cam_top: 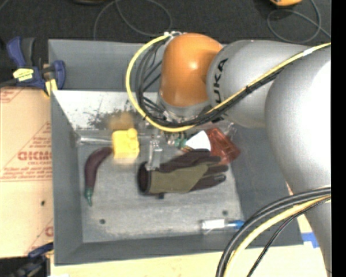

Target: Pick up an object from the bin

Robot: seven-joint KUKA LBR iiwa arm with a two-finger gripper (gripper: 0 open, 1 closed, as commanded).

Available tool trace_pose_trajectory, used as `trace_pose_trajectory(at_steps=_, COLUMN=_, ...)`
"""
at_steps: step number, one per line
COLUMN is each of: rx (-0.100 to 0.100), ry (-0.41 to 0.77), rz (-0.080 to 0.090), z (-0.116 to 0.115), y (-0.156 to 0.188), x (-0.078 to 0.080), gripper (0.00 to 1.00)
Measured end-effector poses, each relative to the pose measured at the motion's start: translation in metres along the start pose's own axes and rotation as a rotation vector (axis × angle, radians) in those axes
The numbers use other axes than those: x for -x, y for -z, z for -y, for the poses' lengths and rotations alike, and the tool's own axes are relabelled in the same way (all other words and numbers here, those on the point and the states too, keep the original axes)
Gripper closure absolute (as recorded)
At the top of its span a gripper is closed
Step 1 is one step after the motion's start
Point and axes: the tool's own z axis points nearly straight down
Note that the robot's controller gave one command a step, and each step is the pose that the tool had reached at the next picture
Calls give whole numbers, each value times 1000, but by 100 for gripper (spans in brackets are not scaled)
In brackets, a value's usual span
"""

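Note:
My gripper [155, 157] hangs below the orange-covered wrist, near the middle of the bin. It comes down at the left end of an olive and dark brown glove [184, 178] that lies flat on the bin floor. Just left of the gripper stands a yellow toy block [126, 144]. A dark purple toy eggplant [95, 165] with a green stem lies further left. Nothing shows between the gripper's parts that I can make out.
A clear red plastic piece [224, 144] and a white scrap [199, 140] lie right of the gripper, partly under the arm. A white pen with a blue cap [222, 225] lies along the bin's front wall. The arm covers the bin's back right.

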Motion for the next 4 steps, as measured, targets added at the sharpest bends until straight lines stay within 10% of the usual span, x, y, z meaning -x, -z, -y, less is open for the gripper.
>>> trace_pose_trajectory(at_steps=3, rx=1, ry=11, rz=7, z=43, y=-34, x=-44, gripper=0)
trace_pose_trajectory(at_steps=4, rx=2, ry=-13, rz=12, z=46, y=-71, x=-44, gripper=100)
